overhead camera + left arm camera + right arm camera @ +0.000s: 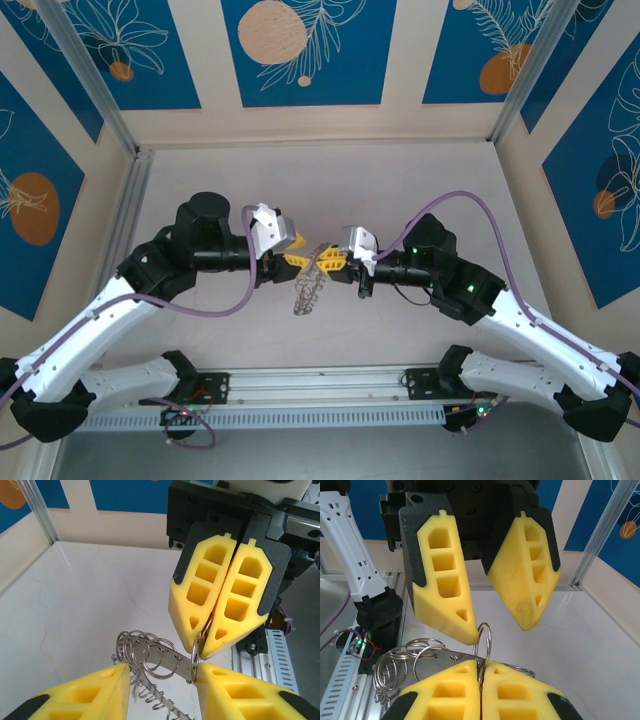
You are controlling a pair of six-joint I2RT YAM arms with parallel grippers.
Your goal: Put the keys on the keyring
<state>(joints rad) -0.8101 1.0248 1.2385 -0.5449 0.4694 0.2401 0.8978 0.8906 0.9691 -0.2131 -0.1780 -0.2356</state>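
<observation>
Right hand (329,263): yellow fingers (235,595) pressed together, pinching one end of the flat grey metal keyring (167,661) fringed with silver wire loops.
Left hand (497,630): fingers parted with a narrow gap, set either side of that same end, tip to tip with the right hand.
Keyring position: held above the white table (420,180), midway between both arms, its free end hanging down.

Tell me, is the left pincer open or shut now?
Open. On the left pincer the yellow fingers stand apart, with a clear gap between their tips.
</observation>
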